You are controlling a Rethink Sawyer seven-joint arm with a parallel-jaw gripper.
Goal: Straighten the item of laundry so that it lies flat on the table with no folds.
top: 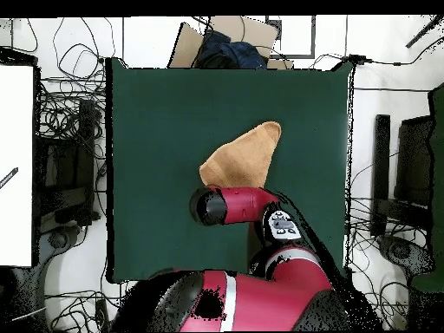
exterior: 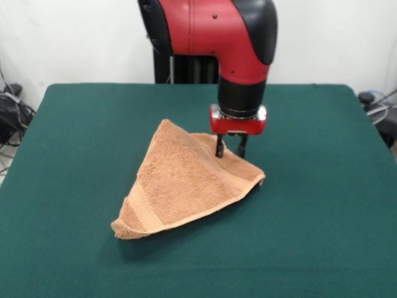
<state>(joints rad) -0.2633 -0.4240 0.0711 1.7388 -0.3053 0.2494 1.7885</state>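
Note:
The item of laundry (exterior: pixel 180 183) is an orange-tan terry towel folded into a triangle near the middle of the dark green table (exterior: pixel 322 198). One woven band shows near its front left corner. My gripper (exterior: pixel 231 149) points straight down at the towel's far right edge, its two fingers standing apart with their tips touching or just above the cloth. In the overhead view the towel (top: pixel 247 154) sticks out from under the red arm (top: pixel 232 205), which hides the gripper.
Past the table's (top: pixel 156 130) far edge in the overhead view lie a cardboard box with dark cloth (top: pixel 227 43). Cables and black stands (top: pixel 69 173) crowd both sides, and a white panel (top: pixel 16 165) is at the left.

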